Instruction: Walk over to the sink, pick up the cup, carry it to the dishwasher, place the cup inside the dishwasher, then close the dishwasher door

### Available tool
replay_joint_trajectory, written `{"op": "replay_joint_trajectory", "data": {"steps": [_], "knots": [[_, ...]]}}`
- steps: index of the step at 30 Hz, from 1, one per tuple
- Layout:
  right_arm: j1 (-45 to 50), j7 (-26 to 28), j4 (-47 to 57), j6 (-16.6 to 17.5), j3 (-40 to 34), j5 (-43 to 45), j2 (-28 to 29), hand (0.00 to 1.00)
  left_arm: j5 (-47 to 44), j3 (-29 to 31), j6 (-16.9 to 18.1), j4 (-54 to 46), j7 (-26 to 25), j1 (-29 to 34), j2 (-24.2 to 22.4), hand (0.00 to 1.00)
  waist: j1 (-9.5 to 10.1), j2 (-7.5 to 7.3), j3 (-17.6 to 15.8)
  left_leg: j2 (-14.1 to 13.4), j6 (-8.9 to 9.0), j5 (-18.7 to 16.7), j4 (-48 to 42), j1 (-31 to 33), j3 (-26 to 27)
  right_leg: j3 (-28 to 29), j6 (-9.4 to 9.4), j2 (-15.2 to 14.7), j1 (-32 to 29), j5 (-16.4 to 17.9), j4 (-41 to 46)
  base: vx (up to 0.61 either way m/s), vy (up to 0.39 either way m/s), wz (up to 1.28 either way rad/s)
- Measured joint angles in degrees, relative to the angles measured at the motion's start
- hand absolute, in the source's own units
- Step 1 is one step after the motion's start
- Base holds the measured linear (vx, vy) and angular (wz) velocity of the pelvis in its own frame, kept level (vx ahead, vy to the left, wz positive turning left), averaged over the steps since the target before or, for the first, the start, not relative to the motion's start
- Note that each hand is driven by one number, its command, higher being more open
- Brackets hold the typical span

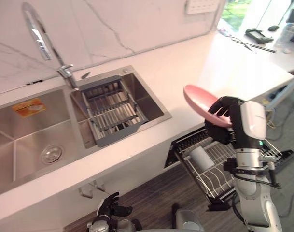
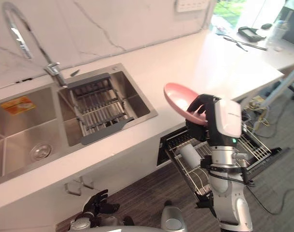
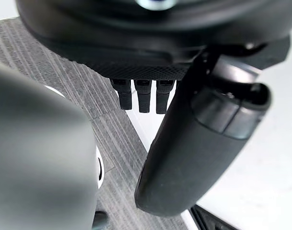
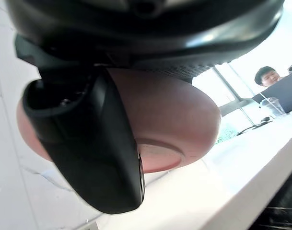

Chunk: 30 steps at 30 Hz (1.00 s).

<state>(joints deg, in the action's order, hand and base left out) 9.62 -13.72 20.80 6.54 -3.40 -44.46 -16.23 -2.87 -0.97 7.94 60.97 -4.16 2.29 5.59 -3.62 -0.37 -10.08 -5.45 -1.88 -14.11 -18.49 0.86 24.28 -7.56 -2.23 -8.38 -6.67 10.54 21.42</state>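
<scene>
My right hand [image 1: 225,122] is shut on a pink bowl [image 1: 199,100], held tilted on edge above the counter's front edge and the pulled-out dishwasher rack [image 1: 233,166]. In the right wrist view the thumb [image 4: 100,143] presses on the bowl's underside [image 4: 177,112]. A white cup [image 1: 203,157] lies on its side in the rack. The steel double sink [image 1: 26,145] is at the left, with a grey drain basket [image 1: 110,112] in its right basin. My left hand [image 1: 108,209] hangs low by the cabinet front, its fingers relaxed and holding nothing.
A tall chrome faucet [image 1: 40,34] arches over the sink. The white counter [image 1: 209,63] runs right to a corner where dark items [image 1: 259,35] lie. A person [image 4: 266,75] sits far off by the window. Dark plank floor [image 1: 156,193] lies in front of the cabinets.
</scene>
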Motion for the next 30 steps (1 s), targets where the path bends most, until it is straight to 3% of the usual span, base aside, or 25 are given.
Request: {"op": "replay_joint_trajectory", "data": {"steps": [1, 2, 7, 13, 21, 26, 30], "knots": [[0.0, 0.0, -0.2, 0.2, 0.4, -0.2, 0.0, 0.30, 0.0, 0.0, 0.0, 0.0, -0.2, -0.1, 0.0, 0.90, 0.06, 0.04, -0.1, -0.2, 0.27, -0.2, -0.3, 0.0, 0.0, -0.1, -1.62, 0.1, 0.5, -0.3, -1.6, 0.06, -0.123, -0.39], [0.1, 0.0, -1.8, 0.4, 1.2, -0.2, 0.0, 0.30, -0.1, 0.8, -0.1, 0.0, -0.7, 0.4, -0.3, 0.90, -0.04, 0.66, 0.2, -1.1, 1.38, 0.4, 0.0, -1.0, -1.0, 0.6, -1.14, 2.3, 2.4, -2.1, -5.1, 0.06, -0.123, -0.32], [3.2, 0.1, -2.3, 0.4, 0.7, -0.2, 0.6, 0.30, -0.4, 0.7, 0.0, -0.1, -0.9, 0.9, -0.4, 0.90, 0.43, 0.67, 1.0, -2.1, 3.05, 2.2, 4.4, -4.9, -1.6, 2.6, -0.25, 5.3, 6.9, -5.5, -12.1, 0.08, -0.092, -0.37], [9.0, -0.1, -2.4, -0.5, -4.5, -0.1, 3.1, 0.30, -0.4, 0.5, 0.0, 0.0, -1.0, 1.5, -1.0, 0.90, -0.41, 0.83, 1.2, -0.5, 3.40, 4.5, 8.0, -7.4, -3.6, 1.4, -0.85, 4.6, 11.3, -7.5, -17.7, 0.04, 0.001, 0.11], [9.5, -1.4, -6.7, -1.2, -8.3, 1.2, 4.1, 0.30, 0.2, 0.5, 0.0, 0.2, -1.0, 1.7, -1.0, 0.90, -0.55, 1.59, 1.6, 0.2, 3.40, 5.7, 9.8, -8.3, -3.6, 1.4, -0.94, 4.4, 12.7, -9.3, -20.9, -0.02, -0.006, 0.00], [8.8, -1.9, -11.1, -2.3, -13.4, 3.8, 3.4, 0.30, 0.6, -1.1, 0.0, 0.5, -0.8, 2.1, -2.0, 0.90, -0.71, 4.49, 2.5, 0.6, 3.07, 5.9, 11.4, -6.2, -3.8, 1.9, -0.91, 4.5, 9.3, -9.7, -20.8, -0.03, -0.008, -0.06], [4.5, -2.5, -16.4, -3.4, -15.7, 6.8, 0.1, 0.30, 0.6, -1.3, 0.1, 0.0, -0.8, 2.1, -2.7, 0.90, -1.77, 6.70, 0.5, 0.8, 2.95, 6.8, 11.6, -4.4, -3.5, 2.7, -0.86, 4.4, 6.3, -9.9, -19.0, -0.03, -0.006, -0.11]]}}
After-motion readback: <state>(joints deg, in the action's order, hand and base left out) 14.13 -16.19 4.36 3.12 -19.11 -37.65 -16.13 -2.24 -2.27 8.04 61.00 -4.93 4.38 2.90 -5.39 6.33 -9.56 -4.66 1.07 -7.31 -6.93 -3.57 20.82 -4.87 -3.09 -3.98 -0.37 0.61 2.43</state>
